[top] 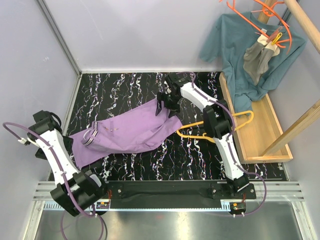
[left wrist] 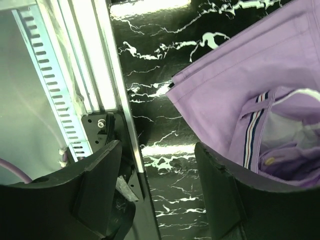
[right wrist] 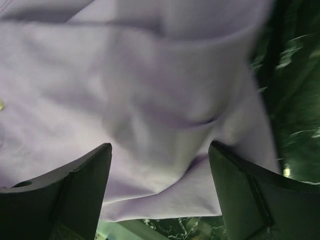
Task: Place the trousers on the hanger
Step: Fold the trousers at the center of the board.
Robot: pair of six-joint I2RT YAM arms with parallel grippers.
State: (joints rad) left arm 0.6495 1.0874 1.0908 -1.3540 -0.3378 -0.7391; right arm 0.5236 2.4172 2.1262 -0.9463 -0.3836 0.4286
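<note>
While the black, white-veined worktop fills the middle of the top view, the largest thing on it is the trousers, a lilac cloth that lies flat and a little crumpled, running from the near left to the far centre. They are not on the hanger. The striped waistband is at the near-left end, and the other end reaches under the right arm. At the right side stands a wooden tray just beside the worktop, and above it a teal shirt hangs with a small grey garment in front of it, near some orange hangers. The hanger of thin yellow plastic lies on the worktop to the right of the trousers. Its middle is hidden under the right arm, its hook comes to the edge of the tray, and its left tip is just beside the cloth; I cannot tell if they touch. The right gripper is over the far end of the trousers, and in its wrist view the jaws stand wide apart with the lilac cloth between and below them, not pinched. The left gripper is raised near the metal rail at the near edge, its jaws apart with only bare worktop between them; the waistband is just to one side of it.
</note>
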